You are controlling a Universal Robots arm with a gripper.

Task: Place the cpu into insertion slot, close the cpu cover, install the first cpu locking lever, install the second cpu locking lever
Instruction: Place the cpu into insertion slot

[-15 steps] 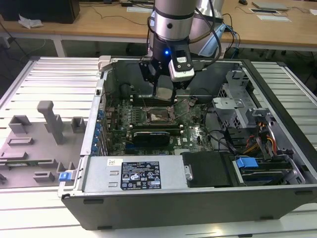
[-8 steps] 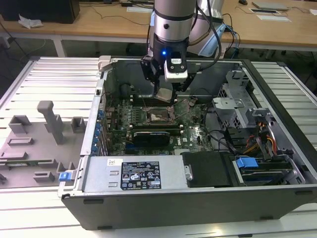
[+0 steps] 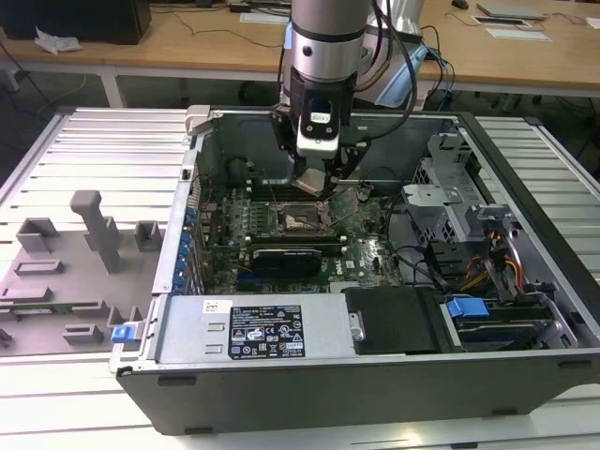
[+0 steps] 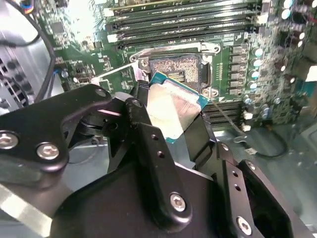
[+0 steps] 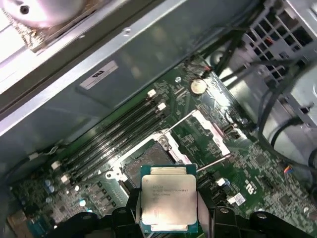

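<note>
Exterior view: we log the cpu [image 3: 312,180] at 12 o'clock of the insertion slot [image 3: 302,221], clear of it. The gripper [image 3: 313,183] clamps its edges. We judge step one in hand; seating calls for squaring chip to socket.

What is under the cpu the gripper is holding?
The insertion slot, uncovered, its pin field showing, on the green motherboard. The cpu hides part of the slot in both wrist views.

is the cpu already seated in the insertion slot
No, in the second wrist view the cpu is clamped between the fingers above the insertion slot, whose pin field lies bare.
</note>
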